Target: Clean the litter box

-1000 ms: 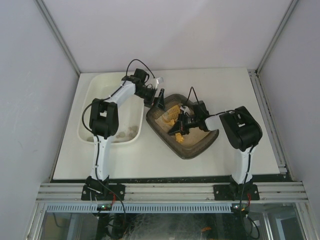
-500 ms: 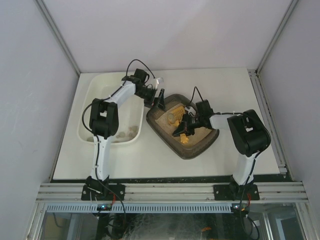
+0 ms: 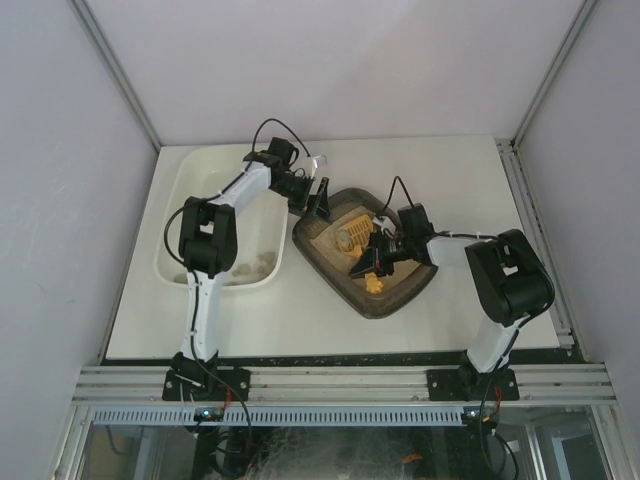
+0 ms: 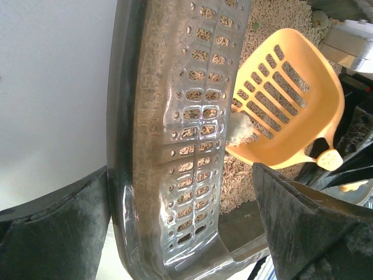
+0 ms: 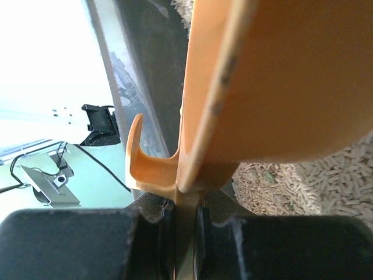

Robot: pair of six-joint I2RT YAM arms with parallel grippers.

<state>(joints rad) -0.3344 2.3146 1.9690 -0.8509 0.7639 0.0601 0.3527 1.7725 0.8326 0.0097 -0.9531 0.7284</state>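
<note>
The dark litter box with beige litter lies tilted at mid-table. My left gripper is open and straddles its far-left rim. In the left wrist view that perforated, glossy rim runs between the two black fingers. My right gripper is shut on the handle of an orange slotted scoop, which is over the litter. A pale clump rests at the lip of the scoop. The right wrist view shows the scoop's underside close up, above the litter.
A larger white tub stands left of the litter box, with several pale clumps at its near end. The left arm reaches across that tub. Grey walls enclose the table on three sides.
The right arm's elbow has swung right and toward the near edge, carrying the scoop slightly right and nearer within the litter. The left arm has not moved.
</note>
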